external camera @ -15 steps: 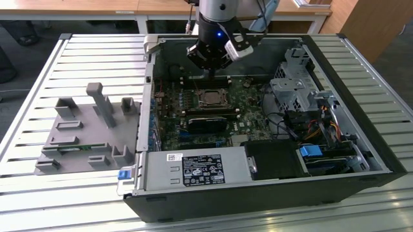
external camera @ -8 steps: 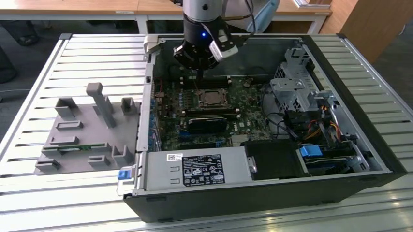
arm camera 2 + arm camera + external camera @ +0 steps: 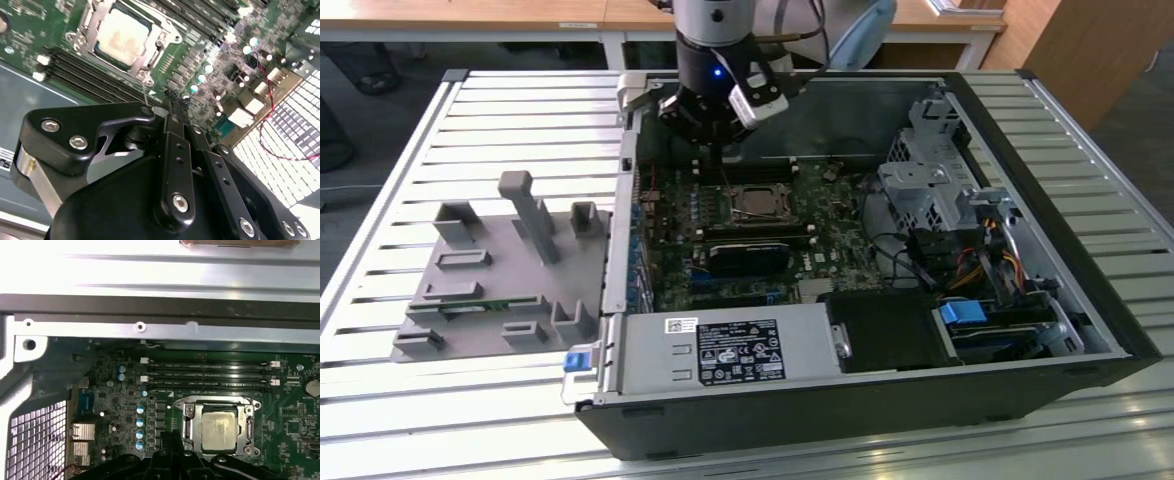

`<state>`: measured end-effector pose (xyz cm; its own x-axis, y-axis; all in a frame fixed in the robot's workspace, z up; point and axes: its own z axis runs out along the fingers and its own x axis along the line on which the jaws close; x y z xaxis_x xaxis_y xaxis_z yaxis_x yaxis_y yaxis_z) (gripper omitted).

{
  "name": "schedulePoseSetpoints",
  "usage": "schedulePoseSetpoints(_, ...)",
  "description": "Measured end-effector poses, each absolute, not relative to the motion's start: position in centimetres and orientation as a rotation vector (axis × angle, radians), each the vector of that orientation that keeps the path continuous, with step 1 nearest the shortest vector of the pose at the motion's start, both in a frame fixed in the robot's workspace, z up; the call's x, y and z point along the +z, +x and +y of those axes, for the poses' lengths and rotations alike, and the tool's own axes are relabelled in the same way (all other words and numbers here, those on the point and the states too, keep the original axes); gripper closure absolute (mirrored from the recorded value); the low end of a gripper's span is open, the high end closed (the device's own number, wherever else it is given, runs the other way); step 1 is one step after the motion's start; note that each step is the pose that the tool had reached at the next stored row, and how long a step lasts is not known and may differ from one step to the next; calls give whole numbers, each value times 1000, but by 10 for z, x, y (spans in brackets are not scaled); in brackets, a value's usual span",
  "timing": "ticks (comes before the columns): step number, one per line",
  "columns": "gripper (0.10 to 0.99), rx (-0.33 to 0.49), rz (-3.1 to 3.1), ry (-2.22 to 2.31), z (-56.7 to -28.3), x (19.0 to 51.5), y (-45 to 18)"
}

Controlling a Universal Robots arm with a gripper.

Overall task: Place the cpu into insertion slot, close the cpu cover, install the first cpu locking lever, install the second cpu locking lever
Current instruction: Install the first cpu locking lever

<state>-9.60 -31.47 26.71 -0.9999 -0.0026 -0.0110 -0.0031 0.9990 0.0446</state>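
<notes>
The pincer [image 3: 168, 102], its tips pressed together and partly hidden by its own body, hangs near the cpu [image 3: 219, 427], which lies in the slot [image 3: 220, 407] under the cover [image 3: 188, 422], inside a case [image 3: 854, 410] on a slatted bench [image 3: 480, 110].

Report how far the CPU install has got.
Done: the cpu lies seated, with the cpu cover down around it. In hand: the gripper, fingers shut, hovers over the motherboard close by. Left: whether either locking lever is latched cannot be told.
</notes>
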Motion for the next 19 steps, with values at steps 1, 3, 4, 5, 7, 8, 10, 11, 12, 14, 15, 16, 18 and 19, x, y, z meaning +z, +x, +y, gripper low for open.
schedulePoseSetpoints(1,980,70,3130,-4,-314,266,-98)
schedulePoseSetpoints(3,980,70,3129,-4,-313,265,-101)
schedulePoseSetpoints(4,980,69,3130,-4,-312,264,-102)
schedulePoseSetpoints(5,980,70,3130,-4,-310,263,-102)
schedulePoseSetpoints(7,980,70,3129,-4,-308,262,-103)
schedulePoseSetpoints(8,980,70,3129,-4,-307,261,-104)
schedulePoseSetpoints(10,980,70,3129,-5,-304,260,-105)
schedulePoseSetpoints(11,980,70,3129,-4,-303,259,-105)
schedulePoseSetpoints(12,980,70,3129,-4,-301,259,-105)
schedulePoseSetpoints(14,980,70,3129,-4,-296,258,-105)
schedulePoseSetpoints(15,980,70,3129,-4,-295,257,-105)
schedulePoseSetpoints(16,980,70,3130,-4,-293,257,-105)
schedulePoseSetpoints(18,980,70,3129,-5,-293,256,-105)
schedulePoseSetpoints(19,980,70,3129,-5,-293,256,-105)
